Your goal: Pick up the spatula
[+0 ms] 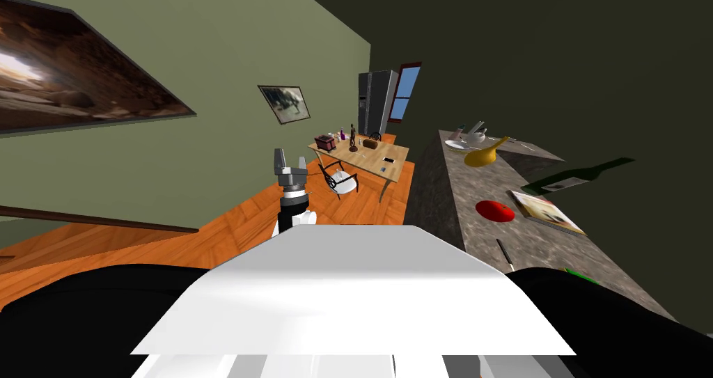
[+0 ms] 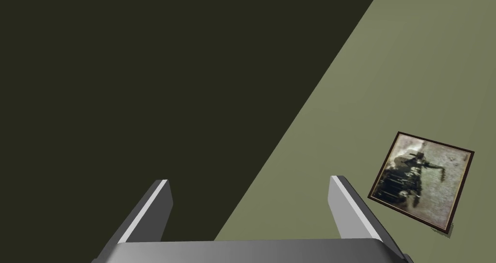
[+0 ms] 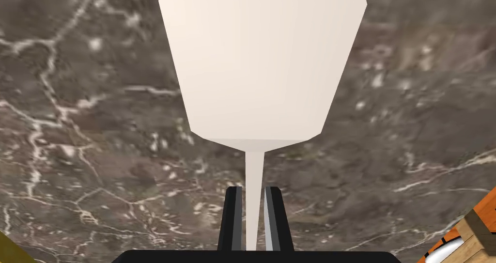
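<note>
- White, broad in the blade and tapering to a thin handle: reads as the spatula (image 3: 261,66), pinched by that handle in the right gripper (image 3: 254,190), jaws narrow and pressing both its sides.
- Runs its long axis straight out from the jaws, blade at the far end, in line with the fingers; calls, at a guess, for no turn of the wrist, only a straight lift.
- Sits over the grey-brown, white-veined marble worktop (image 3: 97,129); cannot tell whether blade and stone touch.
- Leaves the left gripper (image 1: 290,156) idle, raised well apart from the worktop above the orange wood floor (image 1: 237,227), jaws wide on nothing.
- Shares the worktop, in the head view, with a red round thing (image 1: 495,211), a book (image 1: 546,210) just beside it, a yellow gourd-shaped thing (image 1: 485,154) and a green bottle (image 1: 578,177) lying on its side.
- Opens, further off, onto a wooden dining table (image 1: 362,158) with a chair (image 1: 339,179), a dark fridge (image 1: 376,102) and a window (image 1: 404,92).
</note>
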Controlling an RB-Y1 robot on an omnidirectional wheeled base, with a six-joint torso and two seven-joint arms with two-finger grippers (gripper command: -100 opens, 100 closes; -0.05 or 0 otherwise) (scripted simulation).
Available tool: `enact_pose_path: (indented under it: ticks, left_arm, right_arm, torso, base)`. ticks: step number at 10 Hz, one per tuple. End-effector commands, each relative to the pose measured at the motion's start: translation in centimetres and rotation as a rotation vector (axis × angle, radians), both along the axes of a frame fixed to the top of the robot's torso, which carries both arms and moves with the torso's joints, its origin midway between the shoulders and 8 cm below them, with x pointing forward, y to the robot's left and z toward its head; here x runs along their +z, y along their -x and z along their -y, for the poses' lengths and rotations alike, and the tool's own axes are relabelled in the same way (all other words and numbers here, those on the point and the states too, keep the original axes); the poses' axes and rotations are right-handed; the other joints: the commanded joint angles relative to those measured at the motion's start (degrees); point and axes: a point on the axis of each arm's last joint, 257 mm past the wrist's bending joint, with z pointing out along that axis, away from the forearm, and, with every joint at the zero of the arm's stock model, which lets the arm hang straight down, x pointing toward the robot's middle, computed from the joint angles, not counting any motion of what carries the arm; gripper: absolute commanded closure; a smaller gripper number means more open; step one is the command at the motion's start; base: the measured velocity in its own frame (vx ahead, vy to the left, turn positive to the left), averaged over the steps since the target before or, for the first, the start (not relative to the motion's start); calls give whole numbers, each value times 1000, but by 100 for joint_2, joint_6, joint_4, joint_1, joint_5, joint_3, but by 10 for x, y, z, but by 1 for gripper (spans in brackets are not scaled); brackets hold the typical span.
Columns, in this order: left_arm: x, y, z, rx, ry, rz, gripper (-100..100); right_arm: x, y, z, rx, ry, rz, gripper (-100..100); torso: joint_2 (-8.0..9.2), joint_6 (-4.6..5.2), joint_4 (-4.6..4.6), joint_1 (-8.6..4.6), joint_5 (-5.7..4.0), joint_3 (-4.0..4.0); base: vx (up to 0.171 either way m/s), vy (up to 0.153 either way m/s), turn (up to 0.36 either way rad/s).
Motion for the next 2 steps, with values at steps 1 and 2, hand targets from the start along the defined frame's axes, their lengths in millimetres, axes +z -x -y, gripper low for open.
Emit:
enact_pose_path:
  ticks: [1,2]
  left_arm:
    - [0,0,0,0,0,0,0]
    - [0,0,0,0,0,0,0]
  right_arm:
    - [0,0,0,0,0,0,100]
    - [1,0,0,0,-1,0,0]
  torso:
    - [0,0,0,0,0,0]
    - [-4,-1,0,-6,-3,-1]
  base:
    - [-14,19,-13]
    - [0,0,0]
